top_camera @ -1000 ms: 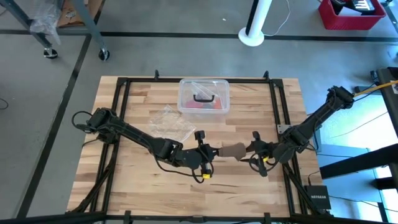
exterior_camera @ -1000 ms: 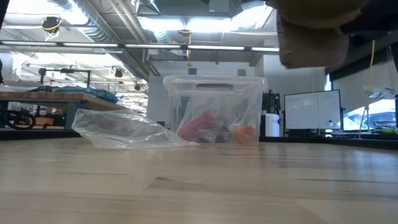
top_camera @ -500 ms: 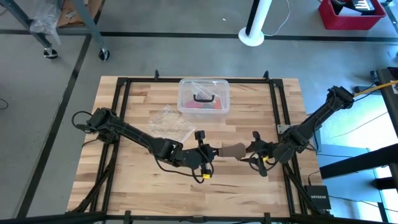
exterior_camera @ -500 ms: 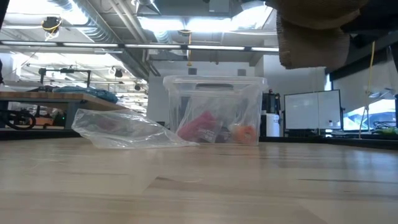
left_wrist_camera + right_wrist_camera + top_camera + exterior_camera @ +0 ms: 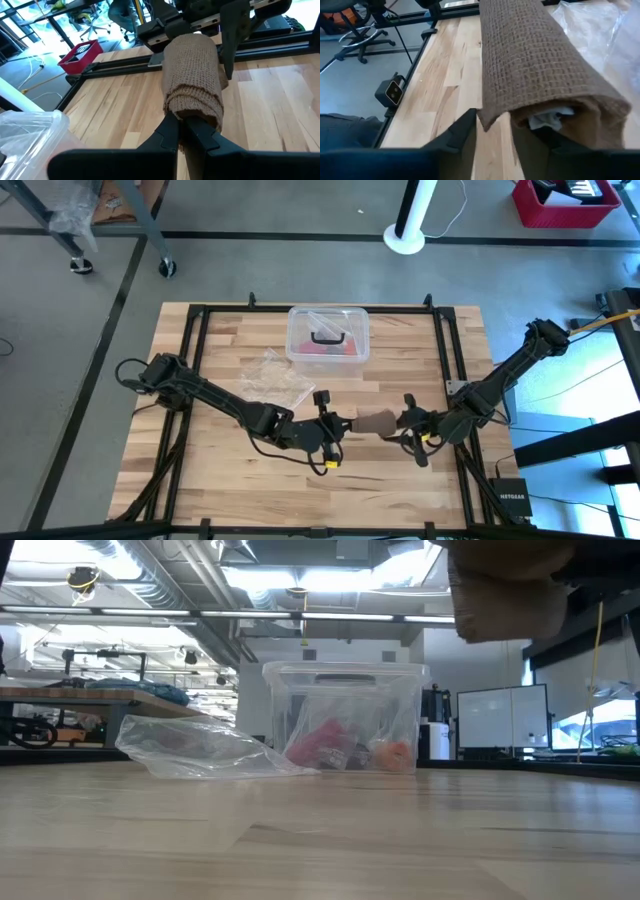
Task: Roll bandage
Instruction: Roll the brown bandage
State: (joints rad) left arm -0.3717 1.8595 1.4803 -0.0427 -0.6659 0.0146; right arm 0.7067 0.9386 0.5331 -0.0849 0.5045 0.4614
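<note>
The bandage (image 5: 375, 421) is a brown knitted roll held in the air between my two grippers, above the table's middle right. In the low view it hangs at the top (image 5: 510, 600), well clear of the tabletop. My left gripper (image 5: 347, 423) is shut on the roll's left end (image 5: 192, 112). My right gripper (image 5: 400, 423) is at the roll's right end, where a white scrap (image 5: 547, 120) shows inside the roll. A loose outer edge (image 5: 490, 115) hangs down between the right fingers. My left gripper pinches the roll's left end (image 5: 186, 116) between its two fingers, which come level from the table's left and lie along the roll. The roll is lifted clear and sticks out about level. My right gripper has the roll's right end between its fingers, one finger (image 5: 230, 45) lying against the roll's side. It comes slanting down from the table's right. The roll hides where the other finger (image 5: 532, 145) touches.
A clear plastic box (image 5: 328, 335) with a black handle stands at the far middle of the table, with coloured items inside (image 5: 345, 745). A crumpled clear plastic bag (image 5: 275, 375) lies to its left. Black frame rails (image 5: 200, 380) run round the tabletop.
</note>
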